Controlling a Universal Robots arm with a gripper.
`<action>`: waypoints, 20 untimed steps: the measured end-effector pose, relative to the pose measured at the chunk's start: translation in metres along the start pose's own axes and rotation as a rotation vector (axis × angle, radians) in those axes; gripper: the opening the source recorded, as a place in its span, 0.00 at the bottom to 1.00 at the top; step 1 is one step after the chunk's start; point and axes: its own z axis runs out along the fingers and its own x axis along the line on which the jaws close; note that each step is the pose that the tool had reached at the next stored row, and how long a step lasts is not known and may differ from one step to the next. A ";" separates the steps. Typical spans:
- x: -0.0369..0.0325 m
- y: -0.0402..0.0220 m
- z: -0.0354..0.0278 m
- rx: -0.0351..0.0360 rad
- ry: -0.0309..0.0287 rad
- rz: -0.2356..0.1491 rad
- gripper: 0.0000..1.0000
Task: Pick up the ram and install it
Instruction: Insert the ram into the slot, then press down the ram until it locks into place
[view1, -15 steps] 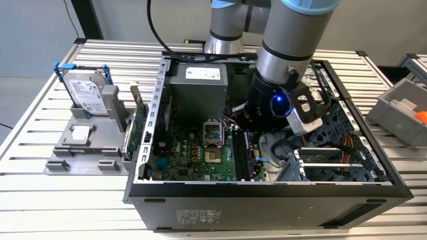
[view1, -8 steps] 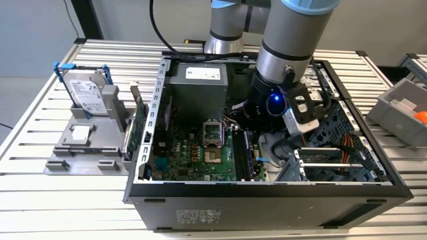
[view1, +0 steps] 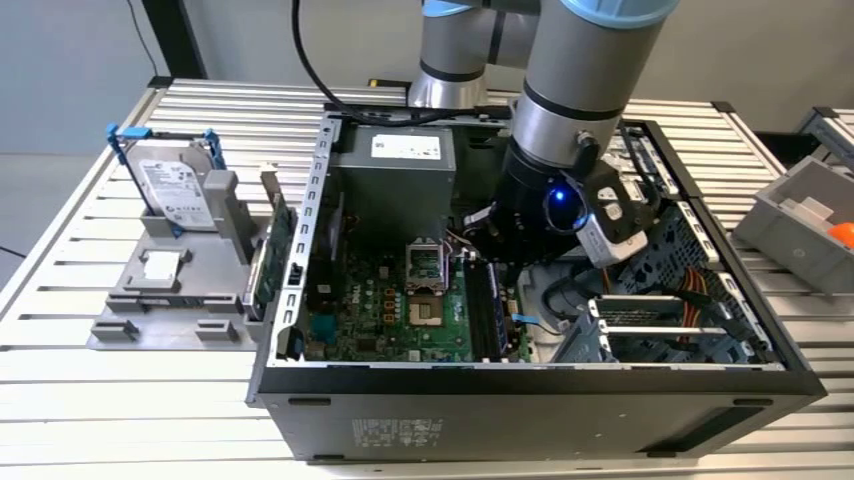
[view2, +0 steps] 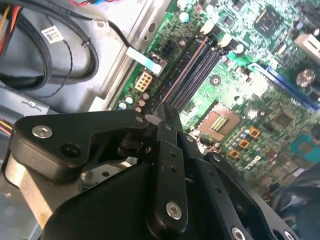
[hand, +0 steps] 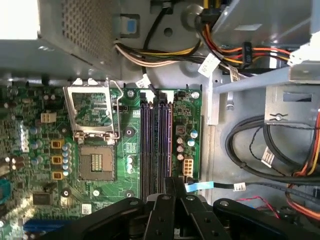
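Note:
The ram (hand: 169, 140) is a slim dark stick standing on edge in one of the long memory slots of the green motherboard (hand: 130, 150). It also shows as a dark line with a brownish edge in the second wrist view (view2: 192, 65) and below the wrist in the exterior view (view1: 489, 305). My gripper (hand: 174, 182) is down inside the open computer case (view1: 534, 375), over the middle of the slots. Its black fingers (view2: 167, 125) are drawn close together, and the ram's middle runs in between them. The stick lies in line with the slot.
The open processor socket (hand: 95, 165) lies beside the slots. Cable bundles (hand: 260, 150) and a drive cage (view1: 667, 320) crowd the other side. Outside the case, a fixture holds a hard drive in a blue frame (view1: 174, 185) and a green card on edge (view1: 274, 255). A grey bin (view1: 814, 215) stands at the exterior view's right.

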 end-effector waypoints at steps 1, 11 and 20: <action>0.0000 0.0001 -0.0002 -0.0001 -0.0004 -0.010 0.00; 0.0000 0.0008 -0.0016 -0.0029 -0.0044 -0.112 0.00; -0.0001 0.0046 -0.0017 -0.0027 -0.0078 -0.201 0.00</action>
